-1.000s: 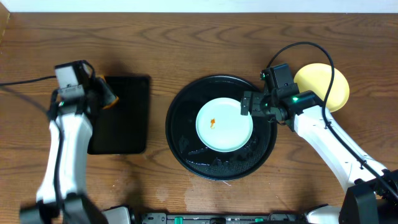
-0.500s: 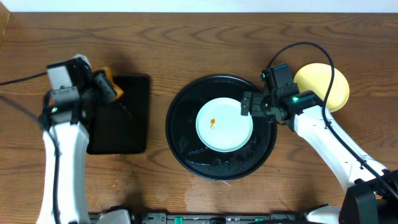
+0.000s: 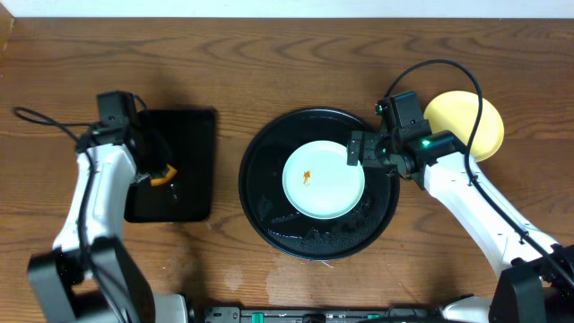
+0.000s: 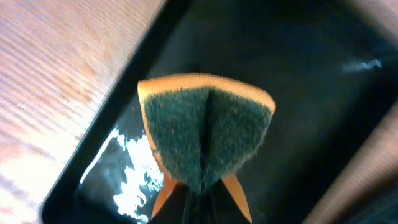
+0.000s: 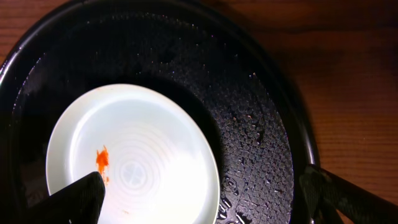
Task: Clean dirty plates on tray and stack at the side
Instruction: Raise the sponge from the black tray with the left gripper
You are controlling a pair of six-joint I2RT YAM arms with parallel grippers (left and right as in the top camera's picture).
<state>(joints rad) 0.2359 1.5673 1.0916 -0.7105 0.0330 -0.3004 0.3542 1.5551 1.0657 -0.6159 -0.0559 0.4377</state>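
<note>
Round tray (image 3: 309,240) holds one mint-white plate (image 3: 327,184) bearing an orange smear (image 3: 307,177). Right gripper (image 3: 356,150), jaws spread wide, hovers over the plate's right edge and the tray rim. Left gripper (image 3: 154,170) pinches an orange sponge (image 4: 205,134) above the rectangular tray (image 3: 193,144). Yellow plate (image 3: 475,121) lies on the table (image 3: 269,54), far right.

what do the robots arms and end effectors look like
The left arm and right arm have smooth white tubular links with black joints. The left end effector and right end effector are black. A black cable loops above the right wrist, where a green light glows; a thin black cable trails from the left wrist.
</note>
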